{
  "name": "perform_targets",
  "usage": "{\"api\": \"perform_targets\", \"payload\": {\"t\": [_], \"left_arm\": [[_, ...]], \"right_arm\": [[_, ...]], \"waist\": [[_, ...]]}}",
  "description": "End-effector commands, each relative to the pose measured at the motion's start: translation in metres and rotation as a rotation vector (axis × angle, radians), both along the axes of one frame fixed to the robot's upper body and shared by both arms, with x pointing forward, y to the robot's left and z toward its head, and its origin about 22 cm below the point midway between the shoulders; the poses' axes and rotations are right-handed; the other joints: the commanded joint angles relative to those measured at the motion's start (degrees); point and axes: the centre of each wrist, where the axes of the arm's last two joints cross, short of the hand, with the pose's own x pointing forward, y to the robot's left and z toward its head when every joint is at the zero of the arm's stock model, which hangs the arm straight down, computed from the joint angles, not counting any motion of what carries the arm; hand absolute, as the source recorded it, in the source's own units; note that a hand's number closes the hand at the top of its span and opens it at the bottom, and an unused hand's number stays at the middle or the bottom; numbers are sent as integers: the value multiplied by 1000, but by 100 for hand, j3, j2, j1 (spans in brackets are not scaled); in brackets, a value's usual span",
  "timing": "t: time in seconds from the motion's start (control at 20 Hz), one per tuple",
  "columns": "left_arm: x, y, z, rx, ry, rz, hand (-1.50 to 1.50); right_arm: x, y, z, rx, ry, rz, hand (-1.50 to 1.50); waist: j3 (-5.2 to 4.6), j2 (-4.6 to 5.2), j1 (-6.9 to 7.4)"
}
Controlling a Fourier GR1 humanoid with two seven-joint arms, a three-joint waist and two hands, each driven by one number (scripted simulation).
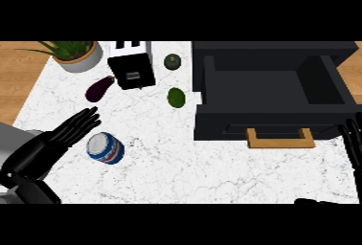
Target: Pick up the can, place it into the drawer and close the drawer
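White marble counter is carrying the blue-and-white can, lying just beside the left hand, whose fingers are stretching out straight above it, not holding it. The black drawer is standing open. The right hand is resting at the right edge, fingers straight.

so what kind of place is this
Most likely a kitchen counter: a white marble top holding a toaster, an eggplant and a can, beside an open black drawer.
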Motion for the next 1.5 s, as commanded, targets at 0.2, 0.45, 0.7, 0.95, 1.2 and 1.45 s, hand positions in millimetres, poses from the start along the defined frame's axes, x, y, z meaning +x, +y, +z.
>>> {"api": "perform_targets", "payload": {"t": [0.2,0.45,0.7,0.95,1.2,1.45], "left_arm": [[1,-3,-40,26,-7,35,-150],[27,15,-71,30,17,40,-150],[17,51,-67,41,9,66,-150],[22,33,-97,65,6,58,-150],[30,49,-105,61,34,61,-150],[41,45,-116,70,44,73,-150]], "right_arm": [[4,-9,6,-11,-16,21,-150],[7,3,-3,13,-3,36,-150],[-12,-4,-8,3,-3,9,-150],[5,-16,-13,4,-4,9,-150],[4,-5,-5,-4,-7,24,-150],[11,-5,-17,0,-24,-1,-150]], "waist": [[-1,-1,4],[-4,9,-24],[-2,1,-14],[-2,4,-16],[-3,7,-25],[-4,13,-35]]}}
